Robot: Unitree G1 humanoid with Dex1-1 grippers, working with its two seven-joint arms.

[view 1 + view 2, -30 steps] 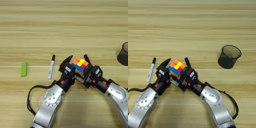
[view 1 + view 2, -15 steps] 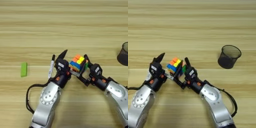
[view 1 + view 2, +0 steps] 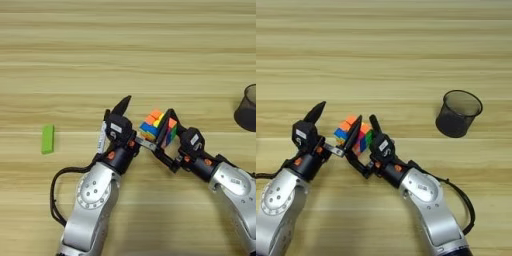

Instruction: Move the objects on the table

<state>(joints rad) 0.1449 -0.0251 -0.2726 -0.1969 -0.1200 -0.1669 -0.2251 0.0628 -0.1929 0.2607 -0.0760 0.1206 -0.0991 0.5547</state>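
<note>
The multicoloured puzzle cube (image 3: 152,126) is tilted just above the table (image 3: 128,55), near the front middle. My right gripper (image 3: 173,120) comes in from the lower right and is shut on the cube. Just left of the cube, my left gripper (image 3: 136,123) stands open. Its upper finger points up and away, and its lower finger crosses in front of the cube. A white marker (image 3: 101,142) lies partly hidden behind the left gripper. The dark round cup (image 3: 458,113) stands upright at the right.
A small green block (image 3: 47,138) lies flat at the left. A black cable (image 3: 56,192) loops beside my left forearm.
My left gripper, which was already open beside the cube, has drawn back to the left. The cube stays in the right gripper, now more tilted.
</note>
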